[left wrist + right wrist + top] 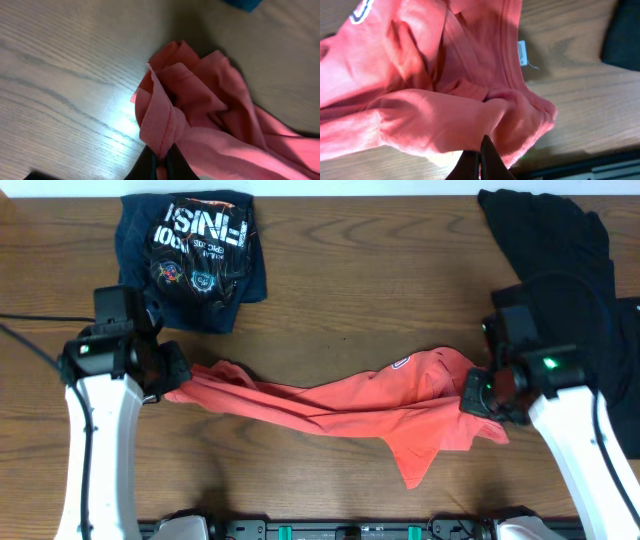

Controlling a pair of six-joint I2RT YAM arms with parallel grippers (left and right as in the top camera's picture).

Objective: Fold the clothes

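**Red shirt strung between two claws**

The red T-shirt (340,405) hangs in a sagging, twisted band from the left claw (170,380) across to the right claw (472,393). Each claw is pressed together on a bunched fold of it: the left on a stitched hem edge, the right on a wad just below the neck tag (522,52).

It looks light, limp cotton. It should drape, crease and slide on the wood, and it will not break. Pinching single seam edges, such as shoulders or hem corners, would likely spread it flatter than these bunches do.

Counted: one red T-shirt, two claws, one navy printed shirt (195,245) beyond the left claw, and black cloth (560,250) beyond the right claw, seemingly one heap.
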